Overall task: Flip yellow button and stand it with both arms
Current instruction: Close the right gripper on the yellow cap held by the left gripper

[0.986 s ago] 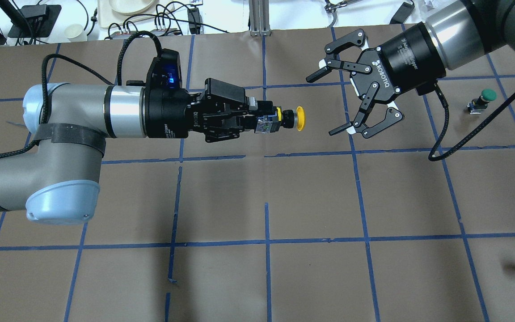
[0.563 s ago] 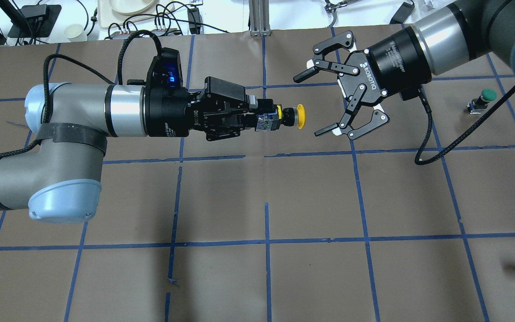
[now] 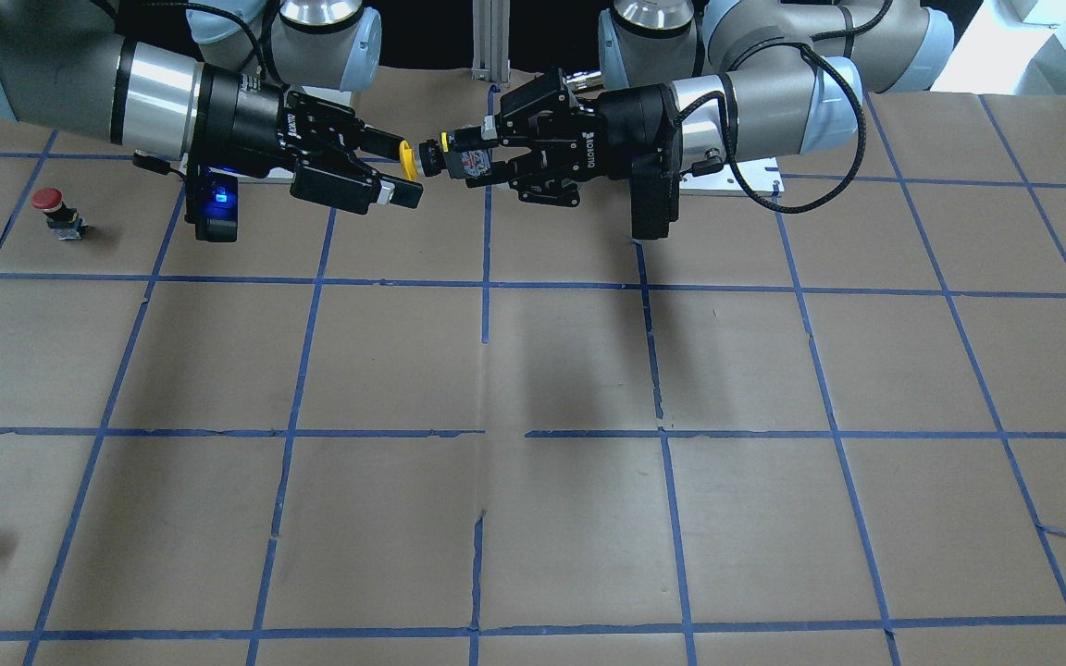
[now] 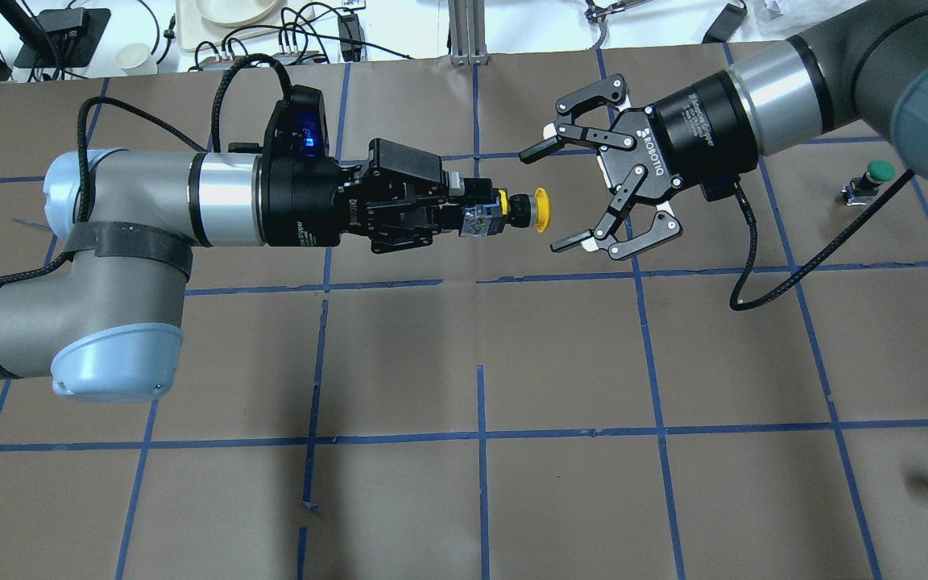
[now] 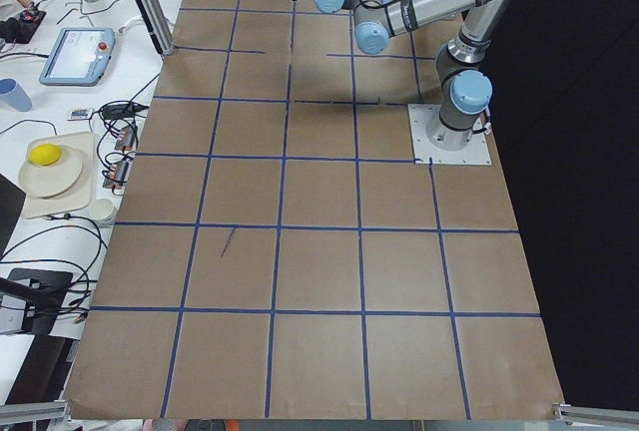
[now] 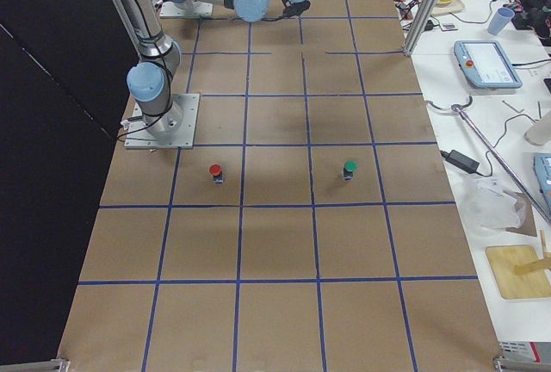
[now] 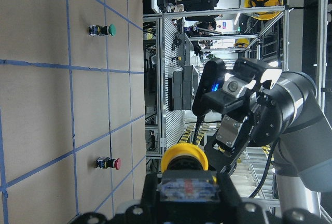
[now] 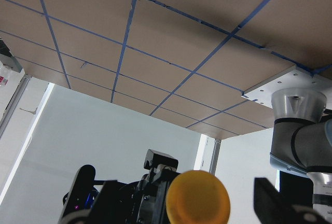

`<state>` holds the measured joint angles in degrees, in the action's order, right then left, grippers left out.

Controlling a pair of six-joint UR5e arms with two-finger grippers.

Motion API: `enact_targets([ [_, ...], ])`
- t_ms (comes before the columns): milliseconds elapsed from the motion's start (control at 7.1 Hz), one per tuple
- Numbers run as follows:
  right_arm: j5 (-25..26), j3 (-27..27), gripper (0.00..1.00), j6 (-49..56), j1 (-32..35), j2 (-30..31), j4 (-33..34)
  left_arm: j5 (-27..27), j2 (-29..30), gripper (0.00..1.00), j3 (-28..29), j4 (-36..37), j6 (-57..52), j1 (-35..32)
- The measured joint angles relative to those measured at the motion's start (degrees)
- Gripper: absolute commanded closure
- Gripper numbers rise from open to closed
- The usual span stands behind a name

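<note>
- The yellow button [image 4: 522, 211] hung in the air above the desk [image 4: 561, 354]. The left gripper [image 4: 476, 216] had its fingers closed on the button's blocky base.
- The button's long axis lay level, along the line between the two arms — base toward the left arm, yellow cap pointing at the right gripper [image 4: 540, 199].
- The right gripper was spread wide and held nothing. Its fingertips stood one to each side of the cap (above and below it in the overhead view) and clear of it.
- The cap therefore sat just at the mouth of the open jaws, with the right gripper facing it at a slant, clearly skewed from the button's axis.
- This looked like the hand-over step. The right gripper probably needed only a short advance along that axis before closing on the cap or the collar behind it — an off-axis approach could nudge the cap sideways.
- A green-capped button [image 4: 875, 176] stood on the desk well off on the right arm's side, out of the way.
</note>
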<state>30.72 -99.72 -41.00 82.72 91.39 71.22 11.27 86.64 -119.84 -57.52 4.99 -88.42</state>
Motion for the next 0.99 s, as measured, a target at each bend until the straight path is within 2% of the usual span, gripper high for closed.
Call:
enact_targets([
  [141,-0.3,-0.1,0.19,-0.1,0.0,0.1,-0.1,0.1,0.0,0.98,0.0,0.0,0.0,0.0],
  [282,-0.5,-0.2,0.29,-0.2,0.0,0.1,-0.2,0.1,0.0,0.98,-0.1,0.0,0.0,0.0],
  [423,-0.7,-0.2,0.50,-0.2,0.0,0.1,-0.2,0.2,0.0,0.98,-0.1,0.1,-0.1,0.0],
  [563,-0.7,-0.2,0.62,-0.2,0.0,0.1,-0.3,0.2,0.0,0.98,-0.1,0.1,-0.1,0.0],
  [845,-0.7,-0.2,0.78,0.1,-0.1,0.1,-0.3,0.2,-0.1,0.98,-0.1,0.1,-0.1,0.0],
  [986,-0.7,-0.2,0.80,0.1,-0.1,0.1,-0.4,0.2,0.0,0.74,-0.1,0.1,-0.1,0.0],
])
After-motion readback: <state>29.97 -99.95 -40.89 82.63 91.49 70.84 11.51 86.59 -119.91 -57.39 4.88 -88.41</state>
